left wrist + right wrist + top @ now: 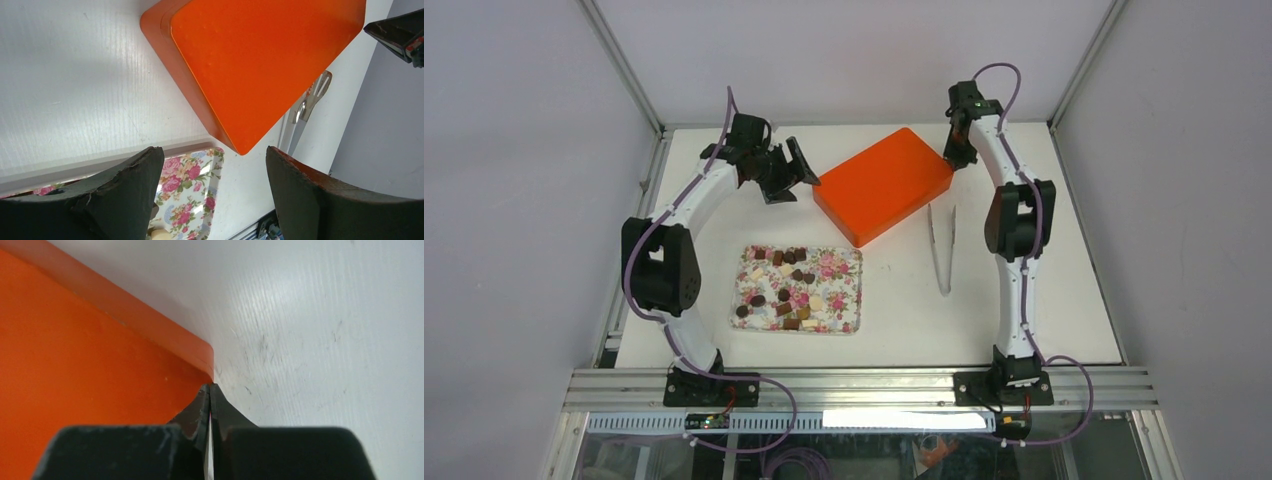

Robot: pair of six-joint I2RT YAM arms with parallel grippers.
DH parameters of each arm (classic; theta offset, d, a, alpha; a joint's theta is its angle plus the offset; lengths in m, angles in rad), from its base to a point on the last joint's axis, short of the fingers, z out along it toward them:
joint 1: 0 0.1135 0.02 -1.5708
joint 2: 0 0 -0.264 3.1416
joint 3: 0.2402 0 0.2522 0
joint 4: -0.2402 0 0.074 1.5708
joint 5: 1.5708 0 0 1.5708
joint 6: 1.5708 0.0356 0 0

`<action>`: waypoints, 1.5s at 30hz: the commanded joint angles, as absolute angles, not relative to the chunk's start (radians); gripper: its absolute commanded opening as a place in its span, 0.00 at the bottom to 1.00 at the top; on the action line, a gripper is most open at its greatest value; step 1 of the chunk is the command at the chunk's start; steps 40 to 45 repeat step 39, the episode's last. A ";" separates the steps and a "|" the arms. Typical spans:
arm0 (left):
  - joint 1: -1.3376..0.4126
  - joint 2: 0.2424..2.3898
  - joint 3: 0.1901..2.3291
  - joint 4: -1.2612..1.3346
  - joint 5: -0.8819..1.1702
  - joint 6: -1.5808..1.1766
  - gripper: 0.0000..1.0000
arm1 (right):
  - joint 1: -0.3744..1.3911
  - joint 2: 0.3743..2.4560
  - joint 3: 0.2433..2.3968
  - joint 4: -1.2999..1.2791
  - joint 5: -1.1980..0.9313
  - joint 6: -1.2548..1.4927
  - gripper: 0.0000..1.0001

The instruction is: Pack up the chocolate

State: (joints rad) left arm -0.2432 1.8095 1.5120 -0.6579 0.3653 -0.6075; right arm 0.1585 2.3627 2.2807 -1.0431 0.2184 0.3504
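From above, we see small brown and cream chocolates [782, 289] on a floral rectangular tray [848, 302] at the white worktop's [904, 310] eight o'clock. Left wrist: our left gripper [215, 155] gapes, a closed orange box [265, 60] at twelve o'clock. Right wrist: our right gripper [209, 390] is clenched at that box's corner.

Tray [850, 292] sits on the surface [904, 325], front and left of centre, with chocolate [784, 290] scattered on it. Box [882, 185] lies behind and right of the tray, set at an angle, its near corner just beside the tray's far right corner. Tongs [941, 250] lie right of the tray, in front of the box's right end, running front to back. Left pincer [789, 172] is just left of the box. Right pincer [954, 155] is at the box's right corner.
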 commanded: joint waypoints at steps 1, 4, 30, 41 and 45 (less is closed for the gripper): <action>-0.250 1.744 1.506 -0.630 0.363 -0.590 0.78 | 0.164 2.181 2.213 -0.997 0.195 0.372 0.00; -0.250 1.737 1.511 -0.630 0.364 -0.596 0.78 | 0.163 2.067 2.268 -0.975 0.187 0.365 0.00; -0.247 1.087 1.263 -0.893 -0.181 -0.485 0.99 | 0.166 0.856 1.111 -0.956 0.336 0.490 0.85; -0.246 0.976 1.170 -0.896 -0.196 -0.530 0.99 | 0.166 0.700 1.002 -0.978 0.373 0.579 0.86; -0.246 0.976 1.170 -0.896 -0.196 -0.530 0.99 | 0.166 0.700 1.002 -0.978 0.373 0.579 0.86</action>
